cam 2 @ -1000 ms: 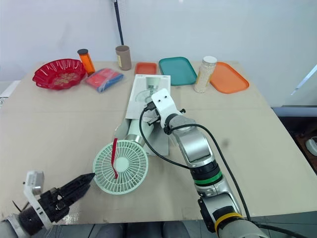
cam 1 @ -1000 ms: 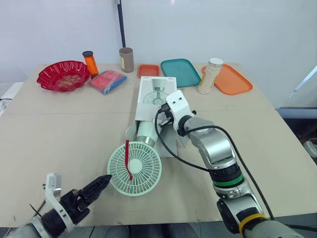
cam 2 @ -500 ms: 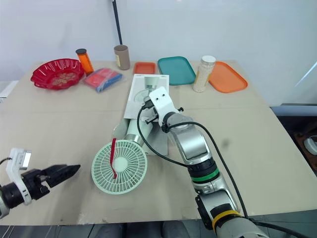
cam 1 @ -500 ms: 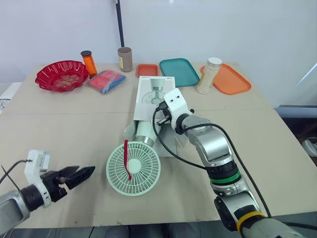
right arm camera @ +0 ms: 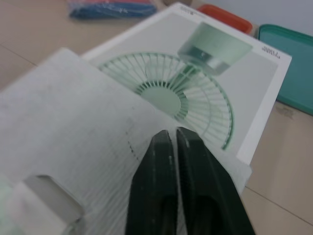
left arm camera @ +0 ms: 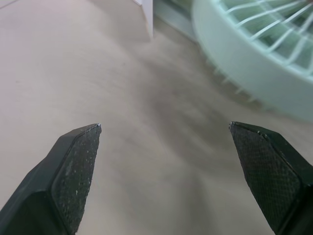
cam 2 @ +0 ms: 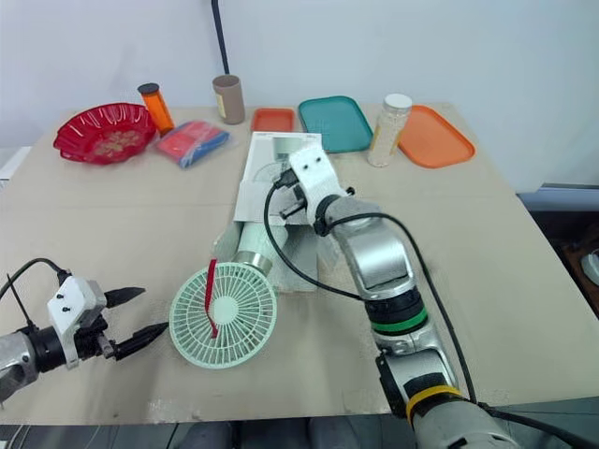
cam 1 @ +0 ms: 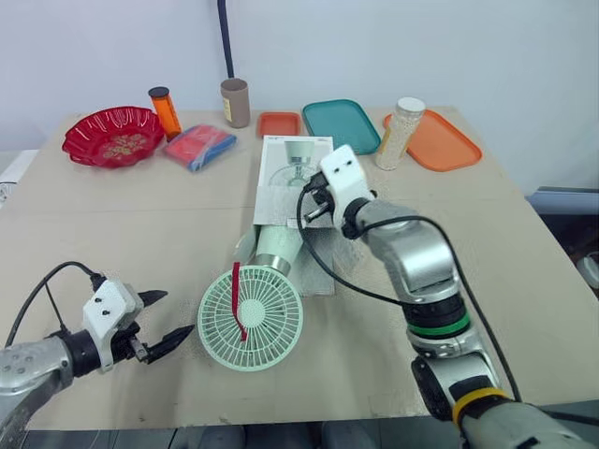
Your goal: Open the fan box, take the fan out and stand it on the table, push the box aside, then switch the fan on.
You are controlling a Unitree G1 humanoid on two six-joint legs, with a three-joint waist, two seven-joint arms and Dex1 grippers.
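The fan (cam 1: 250,318) lies flat on the desk (cam 1: 112,224), head toward the robot, base in the box (cam 1: 293,178) mouth, with the wide-open left claw (cam 1: 178,312) just left of its head and the closed right claw (right arm camera: 172,133) over the box

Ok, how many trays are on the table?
3: a small orange tray, a teal tray beside it, a larger orange tray furthest right, all near the far edge.

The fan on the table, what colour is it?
The fan is pale mint green, with a red strap across its grille. The left eye view shows it best.
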